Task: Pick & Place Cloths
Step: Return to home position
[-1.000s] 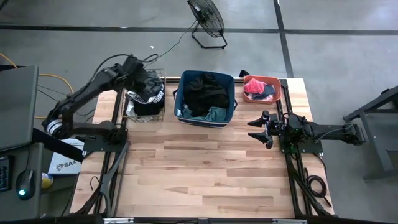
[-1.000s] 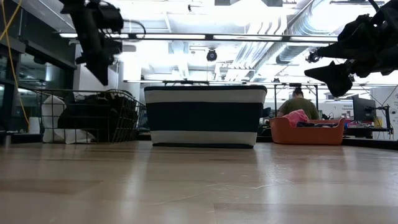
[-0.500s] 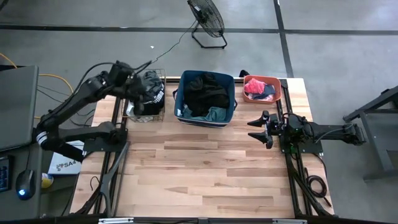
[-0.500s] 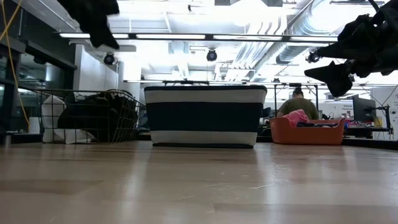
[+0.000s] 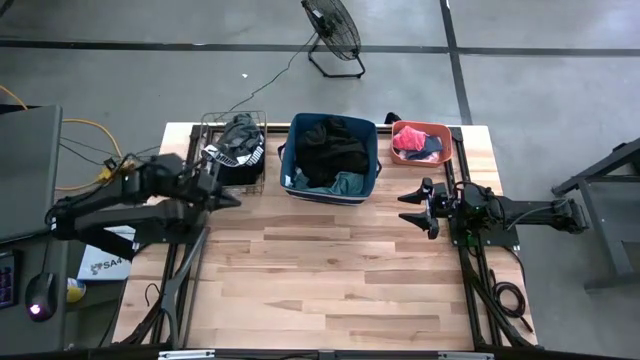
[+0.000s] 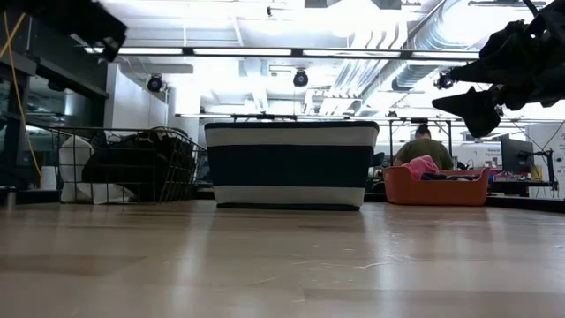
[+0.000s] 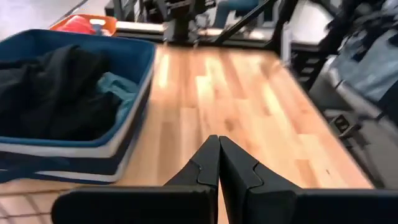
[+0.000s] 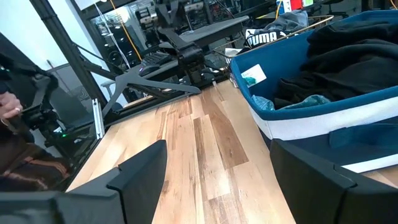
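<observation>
Black cloths (image 5: 330, 148) and a teal one (image 5: 346, 183) lie heaped in the blue fabric bin (image 5: 287, 160) at the table's far middle. A black and white cloth (image 5: 238, 150) fills the wire basket (image 5: 208, 128) on the bin's left. Pink cloths (image 5: 408, 140) lie in the coral tub (image 5: 446, 148) on its right. My left gripper (image 5: 233, 200) hangs shut and bare in front of the wire basket, pointing nearly level toward the table's right; its shut fingers (image 7: 218, 155) aim past the bin. My right gripper (image 5: 408, 208) stands open and bare at the table's right edge.
The bare wood table (image 5: 330, 280) stretches from the containers to the near edge. A floor fan (image 5: 333, 30) stands beyond the far edge. A person (image 6: 422, 146) sits in the room behind the coral tub (image 6: 437, 190).
My left gripper has drawn back from above the wire basket toward the table's near edge. It has tipped from pointing down to nearly level and stays shut with nothing in it. The cloths have not moved.
</observation>
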Controlling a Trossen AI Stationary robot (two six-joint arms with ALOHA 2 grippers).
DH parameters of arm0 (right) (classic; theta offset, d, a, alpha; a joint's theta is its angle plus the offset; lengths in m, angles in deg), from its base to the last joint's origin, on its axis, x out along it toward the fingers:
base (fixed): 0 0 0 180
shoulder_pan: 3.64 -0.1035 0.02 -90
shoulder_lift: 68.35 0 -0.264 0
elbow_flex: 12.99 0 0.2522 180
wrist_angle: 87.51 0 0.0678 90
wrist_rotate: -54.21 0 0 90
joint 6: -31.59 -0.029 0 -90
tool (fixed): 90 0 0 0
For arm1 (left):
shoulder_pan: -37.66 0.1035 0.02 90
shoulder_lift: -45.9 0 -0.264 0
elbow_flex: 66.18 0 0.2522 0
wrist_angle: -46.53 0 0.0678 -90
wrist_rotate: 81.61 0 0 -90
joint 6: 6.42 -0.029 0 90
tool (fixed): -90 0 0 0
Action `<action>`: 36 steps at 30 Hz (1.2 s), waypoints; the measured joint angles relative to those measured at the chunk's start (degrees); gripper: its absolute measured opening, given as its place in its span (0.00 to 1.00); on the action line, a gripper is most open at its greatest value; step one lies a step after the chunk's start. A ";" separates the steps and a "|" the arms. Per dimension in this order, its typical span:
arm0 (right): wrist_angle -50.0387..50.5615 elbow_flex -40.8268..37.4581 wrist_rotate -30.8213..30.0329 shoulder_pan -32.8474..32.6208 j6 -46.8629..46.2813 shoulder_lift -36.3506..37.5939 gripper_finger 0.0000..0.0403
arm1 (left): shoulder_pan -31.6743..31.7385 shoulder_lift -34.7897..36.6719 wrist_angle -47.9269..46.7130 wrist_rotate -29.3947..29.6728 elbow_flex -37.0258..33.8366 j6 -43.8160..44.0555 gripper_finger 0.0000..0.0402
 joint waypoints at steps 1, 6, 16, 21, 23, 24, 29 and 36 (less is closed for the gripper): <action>0.01 0.01 0.00 0.00 0.00 0.00 0.69 | -1.31 2.22 0.49 0.63 -1.51 1.53 0.00; 0.01 0.01 0.00 0.00 0.00 0.00 0.69 | -6.52 11.37 2.16 4.90 -7.21 5.98 0.00; 0.01 0.01 0.00 0.00 0.00 0.00 0.69 | -10.80 20.43 9.03 7.90 -13.89 8.66 0.00; -0.01 -0.01 0.00 0.00 0.00 0.00 0.69 | -10.78 20.37 16.58 5.88 -19.04 10.07 0.00; -0.01 -0.01 0.00 0.00 0.00 0.00 0.69 | -10.78 20.38 20.39 5.55 -21.44 10.48 0.00; -0.01 0.01 0.00 0.02 0.00 0.00 0.69 | -10.78 20.37 21.61 5.55 -22.30 10.53 0.00; -0.01 0.01 0.00 0.01 0.00 0.00 0.69 | -10.78 20.41 24.59 5.73 -24.93 10.32 0.00; -0.01 0.01 0.00 0.00 0.00 0.00 0.69 | -10.78 20.41 26.82 5.90 -27.06 8.86 0.00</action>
